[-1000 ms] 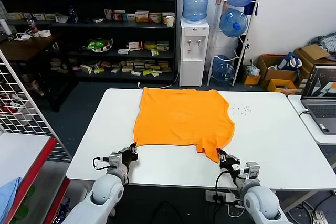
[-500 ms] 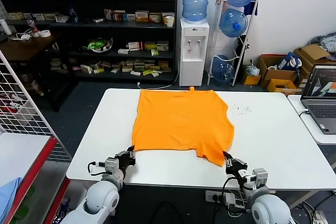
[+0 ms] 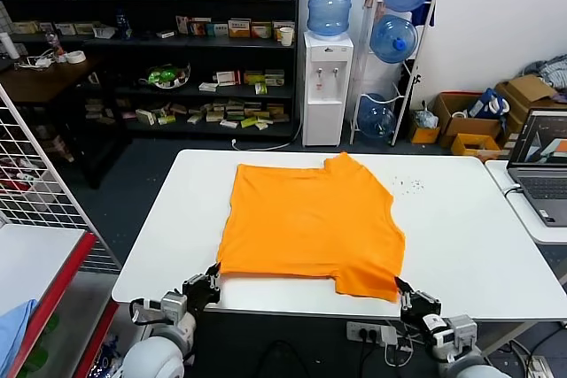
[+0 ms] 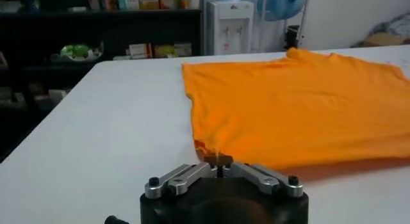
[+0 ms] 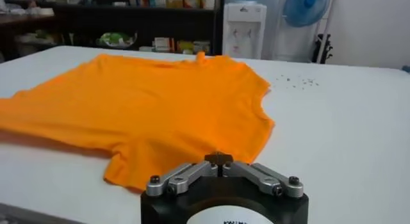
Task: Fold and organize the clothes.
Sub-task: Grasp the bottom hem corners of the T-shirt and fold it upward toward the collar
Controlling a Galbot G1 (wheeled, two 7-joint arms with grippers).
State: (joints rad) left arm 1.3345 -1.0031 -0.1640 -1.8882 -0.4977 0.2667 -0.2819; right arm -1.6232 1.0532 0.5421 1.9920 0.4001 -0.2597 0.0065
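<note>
Both arms have dragged the orange T-shirt [image 3: 308, 226] nearer the desk [image 3: 461, 236] front edge, left end effector [image 3: 211, 281] and right end effector [image 3: 405, 291] each pinching a corner (flattened, ready for folding).

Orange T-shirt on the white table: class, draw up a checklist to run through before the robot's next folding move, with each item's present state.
1. Orange T-shirt lies wholly on the white table: ok.
2. Left gripper shut on the shirt's near corner: ok in the left wrist view.
3. Right gripper gripping the near sleeve corner: ok; the cloth runs into its shut fingers.
4. Shirt spread flat: not ok; the near sleeve is rumpled and a bump stands at the far edge.
5. Small dark specks clear of the shirt: ok.
</note>
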